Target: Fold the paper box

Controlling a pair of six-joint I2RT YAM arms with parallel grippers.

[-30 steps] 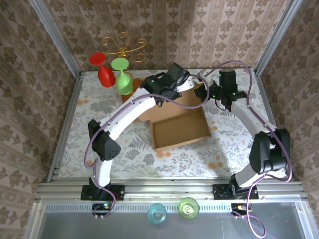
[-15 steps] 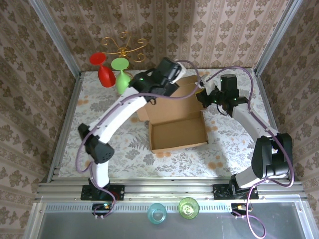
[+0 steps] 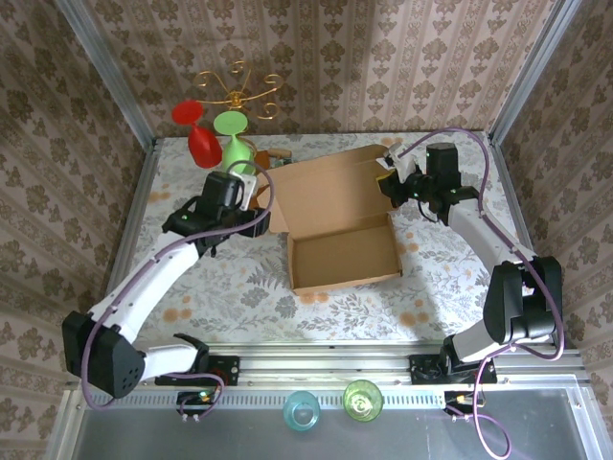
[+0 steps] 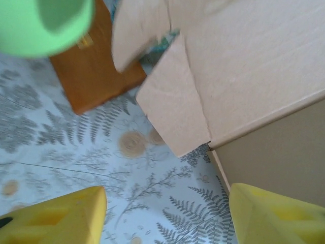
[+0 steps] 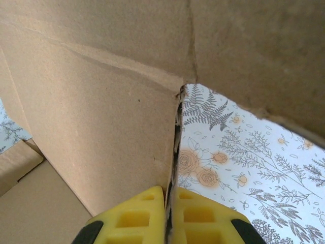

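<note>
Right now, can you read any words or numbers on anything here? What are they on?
There is no text that can be read.
The box: plain cardboard, no print on it.
The board: it has a small yellowish mark, which is too blurred to read.

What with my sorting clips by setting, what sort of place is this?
Probably a staged robot test cell: wallpapered walls in aluminium framing enclose a floral table bearing the paper box, and two arms are bolted to its near rail.
</note>
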